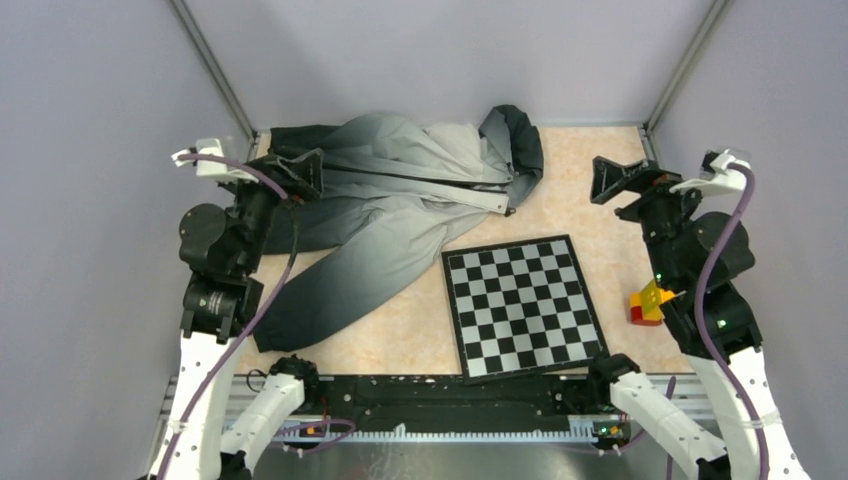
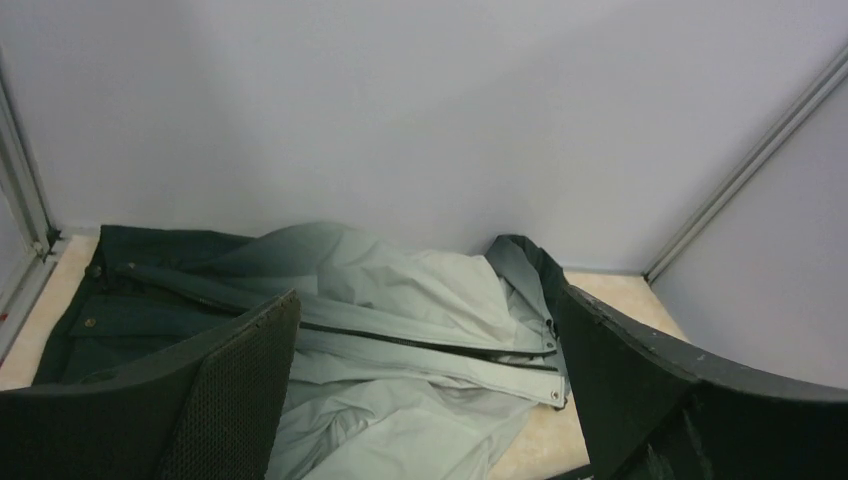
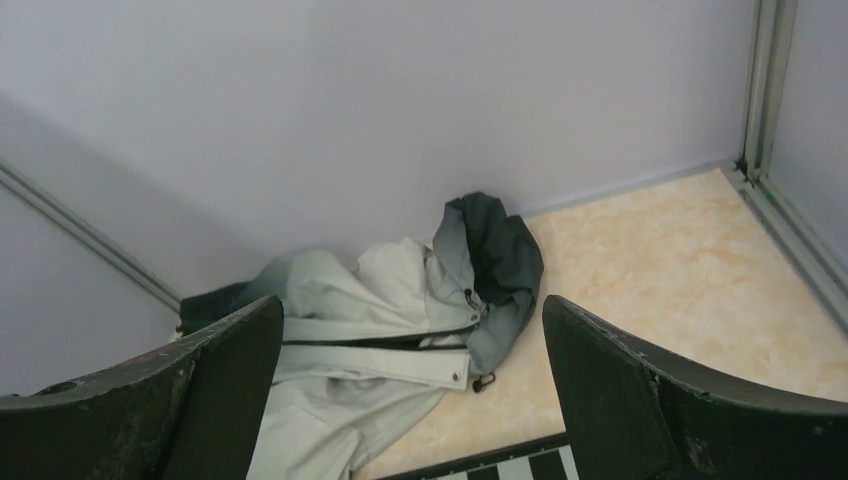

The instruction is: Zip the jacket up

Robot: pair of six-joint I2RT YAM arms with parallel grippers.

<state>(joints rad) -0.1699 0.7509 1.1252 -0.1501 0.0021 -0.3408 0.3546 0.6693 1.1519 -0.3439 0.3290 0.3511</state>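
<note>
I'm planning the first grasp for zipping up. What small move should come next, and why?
Probably lower the left gripper toward the dark hem end of the zipper. It hovers open above that end of the jacket, touching nothing; the right gripper, also open, is across the table. The slider is too small to tell.

I see a beige marbled table (image 1: 600,180) with a black-and-white chessboard (image 1: 520,305) lying flat near its front edge. The jacket (image 1: 400,190) lies spread behind and left of the chessboard, one sleeve trailing forward along the board's left side. A small yellow and red block (image 1: 648,303) sits just right of the chessboard.
</note>
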